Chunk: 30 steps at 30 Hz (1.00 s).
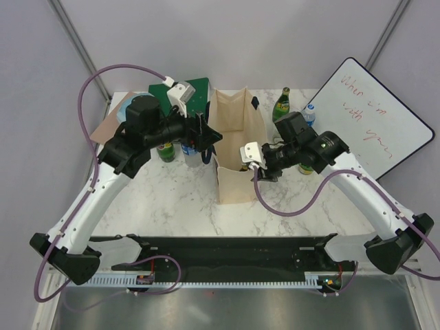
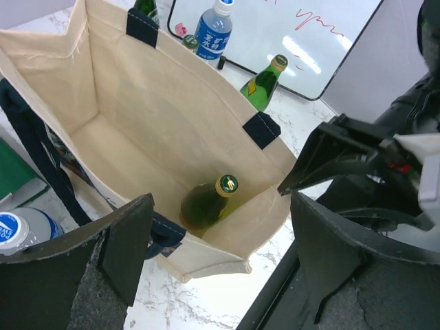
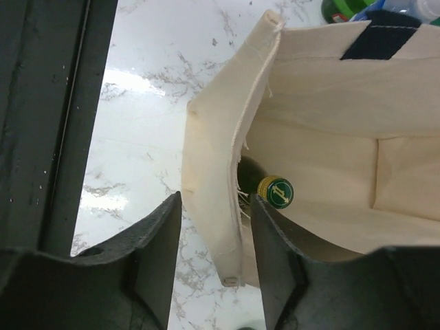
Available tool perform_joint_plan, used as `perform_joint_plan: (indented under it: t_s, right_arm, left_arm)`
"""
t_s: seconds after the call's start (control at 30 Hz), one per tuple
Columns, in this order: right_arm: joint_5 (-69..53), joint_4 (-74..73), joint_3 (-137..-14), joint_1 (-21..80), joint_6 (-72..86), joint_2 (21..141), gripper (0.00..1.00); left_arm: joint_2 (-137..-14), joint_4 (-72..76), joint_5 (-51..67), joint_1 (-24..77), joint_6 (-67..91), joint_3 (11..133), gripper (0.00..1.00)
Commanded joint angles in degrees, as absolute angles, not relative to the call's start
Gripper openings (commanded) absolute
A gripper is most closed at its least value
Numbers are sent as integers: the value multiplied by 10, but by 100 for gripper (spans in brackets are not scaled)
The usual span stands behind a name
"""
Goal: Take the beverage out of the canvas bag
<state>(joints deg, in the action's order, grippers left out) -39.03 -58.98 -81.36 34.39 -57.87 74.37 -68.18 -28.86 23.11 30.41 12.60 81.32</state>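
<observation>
Beverage (image 2: 210,203), one green bottle, is standing neck-up in the near end of the one canvas bag (image 1: 237,180), with the left gripper (image 2: 220,230) hanging wide open and empty over the mouth. Right gripper (image 3: 214,206) is straddling the bag's near wall just beside the cap (image 3: 276,191); whether it is pinching fabric cannot be told. At least two green bottles (image 1: 282,103) and two water bottles (image 1: 310,113) are standing outside

white marble-pattern table (image 1: 172,199), glossy under overhead light. plain pale grey walls (image 1: 240,41) on three sides. slanted metal poles (image 1: 79,41) at rear corners. whiteboard (image 1: 375,117), red handwriting, at right.
</observation>
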Motion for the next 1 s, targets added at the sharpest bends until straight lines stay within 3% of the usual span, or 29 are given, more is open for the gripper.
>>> perform_joint_plan:
  t_s: [0.0,0.1,0.13,0.23,0.57,0.97]
  right_arm:
    - [-336,-556,-790,375,-596,729,48]
    - [-319,-548,-773,396,-598,722,31]
    - [-320,-549,-767,405,-599,722,19]
    - [-326,-547,-749,432,-603,712,2]
    - [-286,-499,-632,490,-601,654,0]
    - [-300,-470,-613,475,-539,644,1]
  left_arm:
    - [-704,-287,258,315,85,844,86]
    - [-726,-287,266,329,72,854,86]
    - [-733,-287,268,334,66,858,86]
    - [-755,-287,266,362,30,865,85]
    - [-780,-287,277,411,-106,822,84]
    - [-871,-310,243,446,-88,857,84]
